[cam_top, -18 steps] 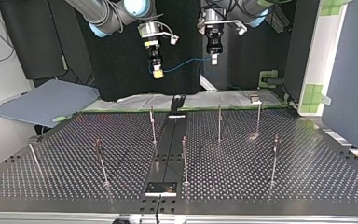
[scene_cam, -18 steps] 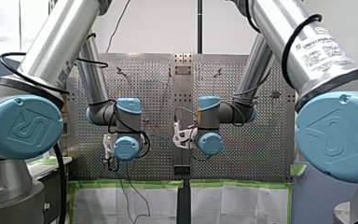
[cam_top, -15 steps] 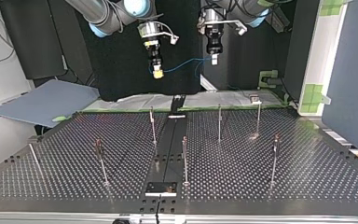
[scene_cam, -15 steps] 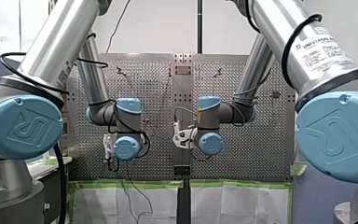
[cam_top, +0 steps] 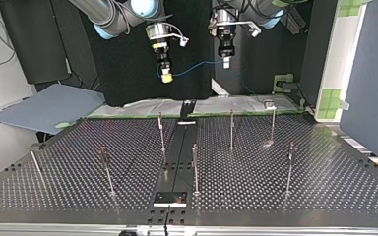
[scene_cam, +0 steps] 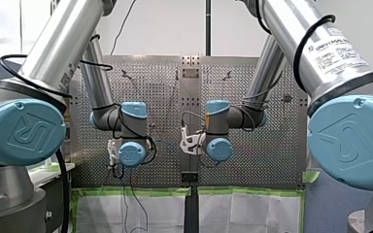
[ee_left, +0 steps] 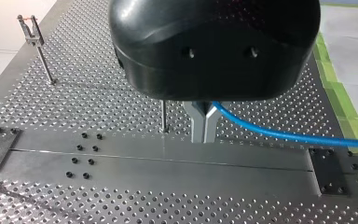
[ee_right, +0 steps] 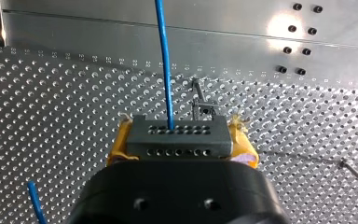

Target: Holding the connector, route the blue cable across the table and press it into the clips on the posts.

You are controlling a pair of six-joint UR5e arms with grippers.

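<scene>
Hanging high over the tabletop (cam_top: 325,167), both arms have hardly moved. Right fingers (ee_right: 119,147) pinch the connector (ee_right: 176,136), and left fingers (ee_left: 198,128) pinch the blue cable (cam_top: 192,69) stretched between them. No posts (cam_top: 232,129) hold it yet.

The black body of my left gripper (ee_left: 204,139) hides where the blue cable (ee_left: 284,135) meets its fingers (ee_left: 198,126); the cable is cut off at the edge. My right gripper (ee_right: 182,133) covers part of the connector (ee_right: 177,142), and the top view's clips (cam_top: 195,147) are too small to read.
</scene>
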